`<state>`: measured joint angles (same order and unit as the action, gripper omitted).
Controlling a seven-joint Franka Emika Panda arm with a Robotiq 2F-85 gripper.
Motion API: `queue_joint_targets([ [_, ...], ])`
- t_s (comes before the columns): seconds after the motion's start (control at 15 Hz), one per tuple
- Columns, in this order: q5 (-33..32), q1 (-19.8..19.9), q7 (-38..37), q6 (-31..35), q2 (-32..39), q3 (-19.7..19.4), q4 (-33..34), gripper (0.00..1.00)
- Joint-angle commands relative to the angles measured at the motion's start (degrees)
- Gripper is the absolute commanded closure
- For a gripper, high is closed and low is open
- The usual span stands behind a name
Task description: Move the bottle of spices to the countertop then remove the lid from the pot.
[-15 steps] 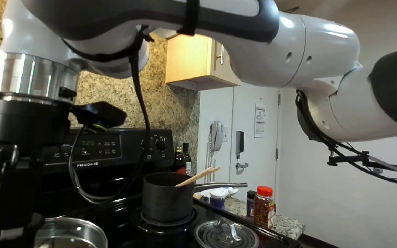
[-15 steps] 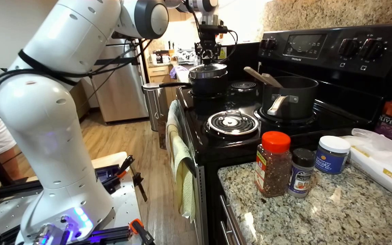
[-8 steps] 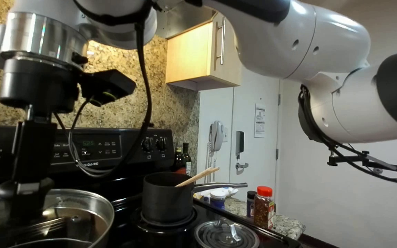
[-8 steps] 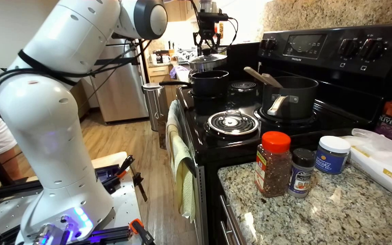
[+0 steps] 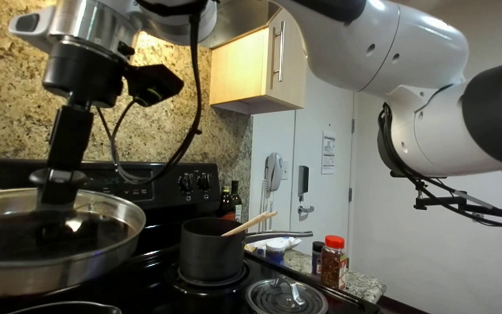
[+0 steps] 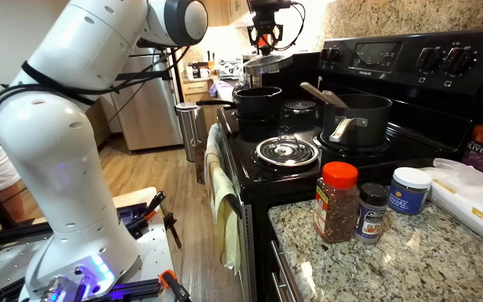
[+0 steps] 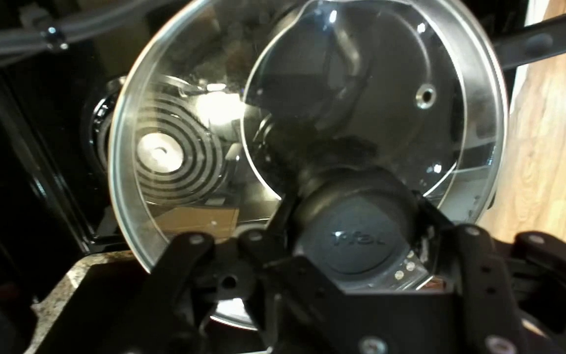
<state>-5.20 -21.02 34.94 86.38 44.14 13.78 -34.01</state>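
Over the last second the knobbed glass lid point(image 6: 268, 63) has gone from at or just over the rim of the long-handled black saucepan point(image 6: 259, 104) to hanging above it, apart from it and tipped, its metal edge slanting in an exterior view; to my eye that makes the second half of the task, taking off the lid, all but achieved, with only a setting-down left, and the tilt makes a slip worth watching for. The gripper point(image 7: 356, 221) is pinching the lid's black knob point(image 7: 354, 243), jaws drawn in on either side of it in the wrist view. The red-capped bottle of spices point(image 6: 337, 203) stands upright on the granite countertop point(image 6: 401, 268), so the first half looks done too. Counting up: one gripper; two glass lids, the held one and a loop-handled lid point(image 6: 286, 152) lying on the black stove point(image 6: 266, 184); two dark saucepans, the one just uncovered and a metal-handled saucepan point(image 6: 358, 121); two wooden utensils point(image 6: 316, 91) leaning in the latter; two spice bottles, the red-capped one and a shorter dark-capped bottle point(image 6: 369, 218) just beside it; one white-capped blue jar point(image 6: 409, 193); one white box point(image 6: 461, 211) just beside the jar; and, near the backsplash point(image 5: 229, 144) in an exterior view, two dark glass bottles point(image 5: 236, 203)
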Motion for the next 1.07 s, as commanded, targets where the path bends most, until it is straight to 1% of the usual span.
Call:
queue_joint_targets([
  [0.0,2.03,3.65,-2.8,2.75,-2.16,-0.12,-0.48,0.69],
  [0.13,3.01,5.93,-3.35,5.18,-2.69,0.06,-1.83,0.69],
  [0.27,2.6,7.44,-4.26,7.61,-3.08,-0.65,-3.43,0.69],
  [0.4,3.07,8.91,-3.7,10.46,-2.76,-0.16,-5.05,0.69],
  [0.47,1.68,7.78,-2.67,7.34,-0.8,-0.6,-1.54,0.69],
  [0.53,1.7,8.19,-2.66,7.73,-0.61,-0.64,-1.98,0.44],
  [0.87,1.7,7.73,-2.66,7.69,-0.07,-0.71,-2.02,0.44],
  [0.93,1.7,7.72,-2.66,7.69,-0.07,-0.71,-2.02,0.69],
  [1.0,1.77,8.23,-2.64,8.15,-0.49,-0.82,-2.54,0.69],
])
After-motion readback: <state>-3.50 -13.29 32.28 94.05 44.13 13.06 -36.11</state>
